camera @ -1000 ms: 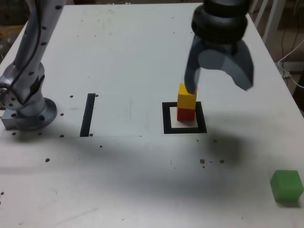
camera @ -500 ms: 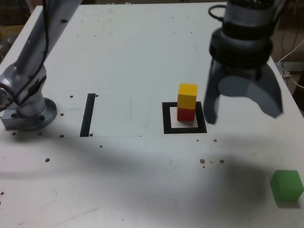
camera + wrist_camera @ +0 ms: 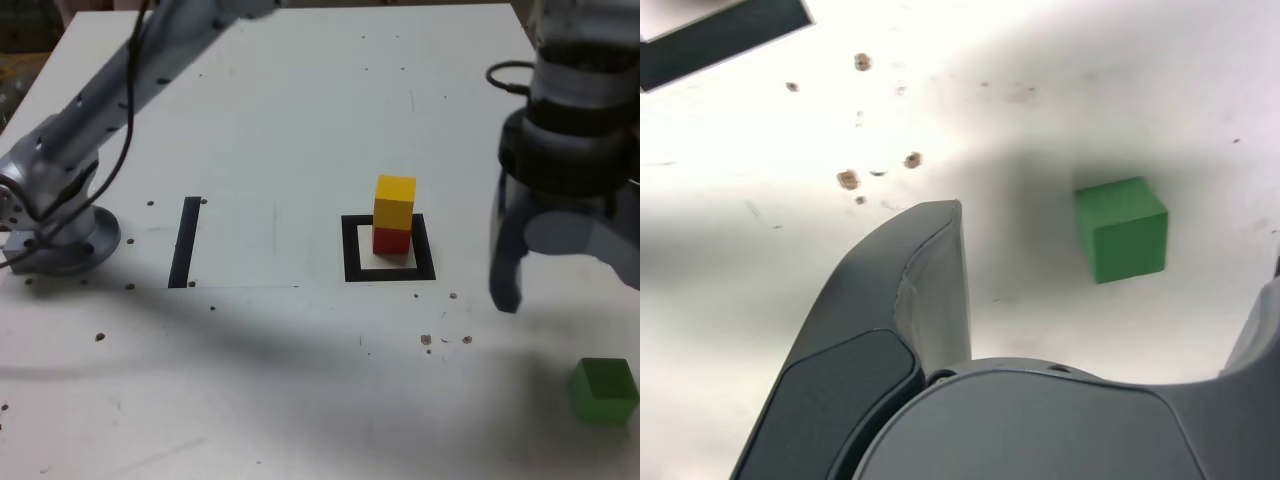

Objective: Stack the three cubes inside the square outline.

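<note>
Overhead, claw (image 3: 570,285) hangs spread and empty above green cube (image 3: 604,389).

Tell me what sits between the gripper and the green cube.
Nothing: in the wrist view only bare white table separates the open gripper from the green cube.

A robotics lab or test bench, by the look of it. A white surface (image 3: 300,120) carries taped black marks: a square outline (image 3: 350,250) and a straight black strip (image 3: 185,242). The arm's metal base (image 3: 62,240) is mounted on the surface, with a cable (image 3: 122,150) running along the arm. Small dark specks (image 3: 848,179) dot the white top.
</note>
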Robot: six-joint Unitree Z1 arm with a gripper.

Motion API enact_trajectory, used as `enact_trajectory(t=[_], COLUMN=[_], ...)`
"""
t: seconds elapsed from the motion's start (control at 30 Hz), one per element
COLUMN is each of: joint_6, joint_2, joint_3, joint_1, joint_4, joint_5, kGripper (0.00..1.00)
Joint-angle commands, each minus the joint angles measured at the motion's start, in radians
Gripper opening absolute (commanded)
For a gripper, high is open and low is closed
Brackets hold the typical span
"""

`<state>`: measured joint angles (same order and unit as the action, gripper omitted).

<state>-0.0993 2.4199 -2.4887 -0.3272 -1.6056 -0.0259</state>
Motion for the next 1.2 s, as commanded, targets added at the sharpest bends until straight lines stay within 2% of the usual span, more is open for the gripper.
enact_trajectory(t=[0.0, 0.4, 0.93, 1.17], joint_6=[-0.011, -0.035, -0.056, -0.056], joint_2=[0.023, 0.112, 0.189, 0.219], joint_3=[-0.028, -0.16, -0.22, -0.258], joint_1=[-0.001, -0.023, -0.04, -0.042], joint_4=[-0.031, -0.031, -0.028, -0.019], joint_5=[-0.004, -0.025, -0.06, -0.063], kGripper=[1.0, 1.0, 1.0, 1.0])
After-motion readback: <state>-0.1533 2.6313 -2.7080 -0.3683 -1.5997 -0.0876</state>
